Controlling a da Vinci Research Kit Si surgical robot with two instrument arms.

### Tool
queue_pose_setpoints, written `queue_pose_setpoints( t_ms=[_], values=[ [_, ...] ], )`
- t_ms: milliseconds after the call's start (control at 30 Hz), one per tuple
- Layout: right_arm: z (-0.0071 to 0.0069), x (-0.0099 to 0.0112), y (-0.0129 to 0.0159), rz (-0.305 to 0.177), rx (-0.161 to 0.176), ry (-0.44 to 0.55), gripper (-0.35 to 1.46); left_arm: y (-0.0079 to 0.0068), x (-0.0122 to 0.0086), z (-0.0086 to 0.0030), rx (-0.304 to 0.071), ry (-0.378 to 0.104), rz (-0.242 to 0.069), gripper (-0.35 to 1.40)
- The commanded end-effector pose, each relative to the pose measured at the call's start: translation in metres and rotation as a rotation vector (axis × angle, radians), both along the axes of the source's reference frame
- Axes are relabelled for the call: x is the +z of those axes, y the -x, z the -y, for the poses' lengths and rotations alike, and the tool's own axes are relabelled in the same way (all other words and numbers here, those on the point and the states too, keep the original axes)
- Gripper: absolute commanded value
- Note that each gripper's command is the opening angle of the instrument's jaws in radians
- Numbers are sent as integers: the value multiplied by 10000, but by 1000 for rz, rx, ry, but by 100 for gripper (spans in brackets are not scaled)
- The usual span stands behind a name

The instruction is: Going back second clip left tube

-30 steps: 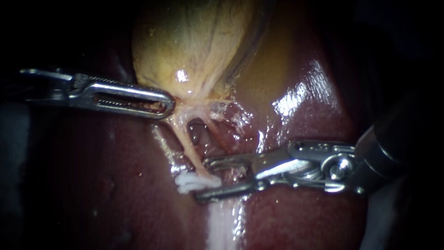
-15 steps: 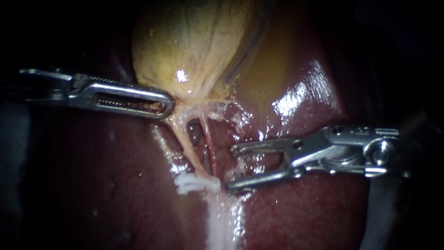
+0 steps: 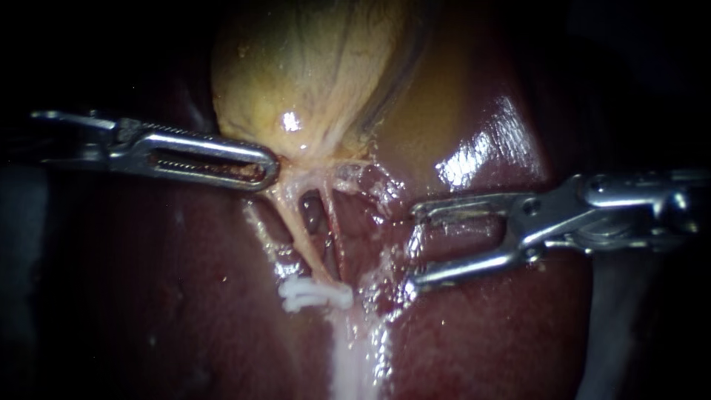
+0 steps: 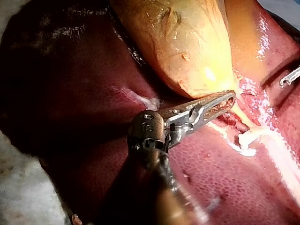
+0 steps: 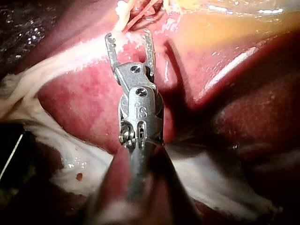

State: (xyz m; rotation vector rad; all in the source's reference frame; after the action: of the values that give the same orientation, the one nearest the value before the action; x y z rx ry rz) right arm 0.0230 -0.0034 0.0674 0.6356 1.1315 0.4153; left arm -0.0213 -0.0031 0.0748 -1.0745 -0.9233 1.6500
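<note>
The yellow gallbladder (image 3: 311,67) lies on the dark red liver (image 3: 185,296). My left instrument (image 3: 255,169) comes in level from the left, its jaws shut on the gallbladder's neck; its tip (image 4: 224,99) also shows in the left wrist view. From the neck, the left tube (image 3: 300,230) runs down to a white clip (image 3: 317,294) across its lower end. A thinner right tube (image 3: 333,233) runs beside it. My right instrument (image 3: 416,244) stands to the right of both tubes, jaws open and empty. In the right wrist view those open jaws (image 5: 129,40) sit short of the clip (image 5: 123,9).
A pale band of tissue (image 3: 355,355) runs down from the clip over the liver. Wet glare lies on the liver (image 3: 489,148) above the right instrument. The right instrument's tip (image 4: 290,77) shows beyond the left instrument's jaws.
My right instrument has drawn back to the right, away from the clip and the left tube, with its jaws still open. The left instrument and the clip have not moved.
</note>
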Motion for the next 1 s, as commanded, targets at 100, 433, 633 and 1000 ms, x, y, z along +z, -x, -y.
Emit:
queue_pose_setpoints(
  t_ms=[100,433,633,1000],
  values=[
    [-1,-1,1,-3,2,2,49,1,1,0,0,0,-1,-35],
    [0,-1,2,-4,-1,7,49,12,14,-4,-4,4,-4,-35],
    [-1,-1,3,-7,1,7,49,23,27,-8,-6,0,-5,-35],
    [-3,-2,3,-13,8,4,49,61,54,2,11,-15,9,-35]
  ],
)
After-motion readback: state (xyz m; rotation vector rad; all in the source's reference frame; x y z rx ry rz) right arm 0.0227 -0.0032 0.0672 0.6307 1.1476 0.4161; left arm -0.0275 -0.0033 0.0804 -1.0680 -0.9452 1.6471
